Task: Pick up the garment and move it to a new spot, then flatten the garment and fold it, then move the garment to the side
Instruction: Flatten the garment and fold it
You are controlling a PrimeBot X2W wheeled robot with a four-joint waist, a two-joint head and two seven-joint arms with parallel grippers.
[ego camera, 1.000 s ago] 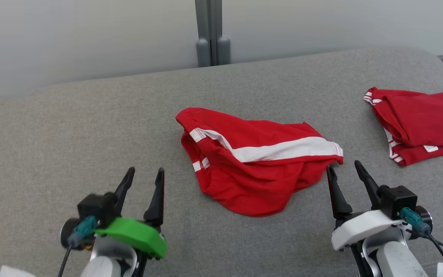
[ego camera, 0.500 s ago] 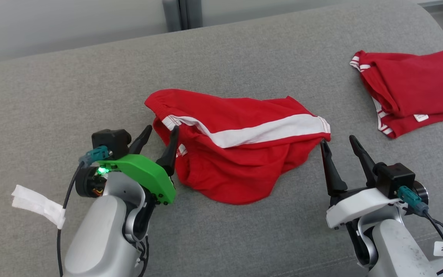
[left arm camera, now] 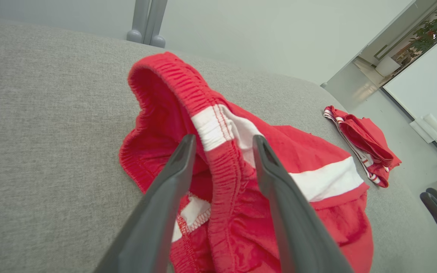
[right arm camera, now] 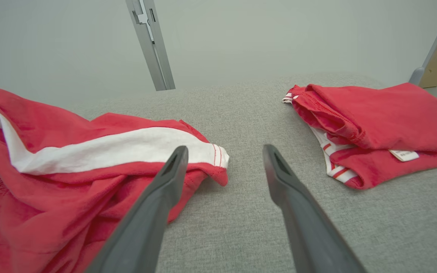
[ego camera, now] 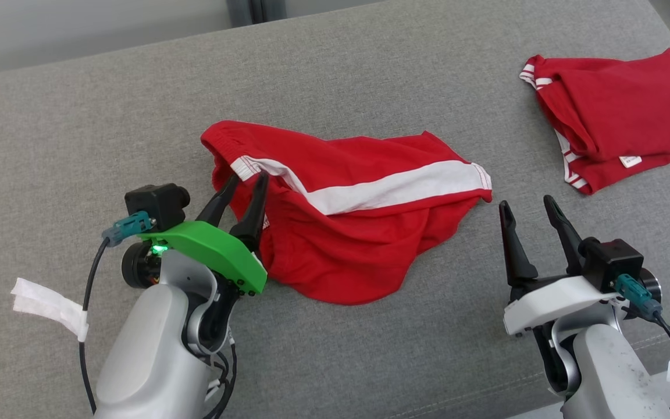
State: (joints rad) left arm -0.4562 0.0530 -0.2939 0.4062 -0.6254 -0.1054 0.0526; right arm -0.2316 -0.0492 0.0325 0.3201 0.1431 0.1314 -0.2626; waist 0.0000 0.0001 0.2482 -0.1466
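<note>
Crumpled red shorts with a white side stripe [ego camera: 358,221] lie in the middle of the grey cushioned surface [ego camera: 79,116]. My left gripper [ego camera: 248,179] is open at their left end. In the left wrist view the elastic waistband [left arm camera: 222,151] runs between its two fingers, which stand apart on either side of it. My right gripper [ego camera: 526,205] is open just right of the shorts' hem corner [right arm camera: 214,159], touching nothing, with bare grey surface between its fingers.
A second red garment [ego camera: 614,116], folded, with white trim and a small label, lies at the back right. A white strip of tape [ego camera: 47,305] hangs from the left arm's cable. A pale wall with a grey post [left arm camera: 146,22] stands behind the surface.
The camera has tilted down. My left gripper has come forward and rightward from bare surface onto the shorts' waistband, still open. The right gripper has kept its place beside the hem.
</note>
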